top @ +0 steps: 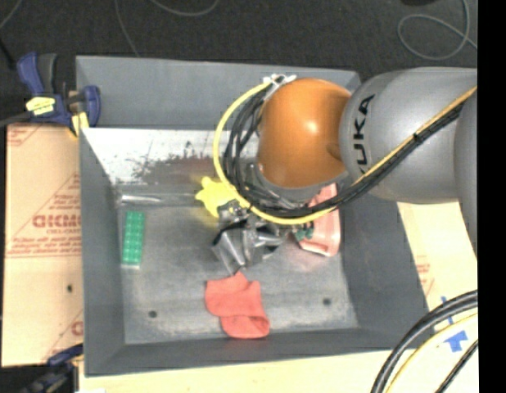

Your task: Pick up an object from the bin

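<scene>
My gripper [235, 250] hangs low over the middle of the bin floor, below the orange wrist cover. A red crumpled cloth [236, 306] lies just below it, near the bin's front wall, apart from the fingers. A yellow soft thing [212, 195] sits just up and left of the gripper, partly hidden by the wrist. On the gripper's right lies a pink and white cloth [323, 232], half hidden under the arm.
A green studded block in a clear wrapper [133, 237] lies by the left wall. The arm and its cables cover the bin's upper right part.
</scene>
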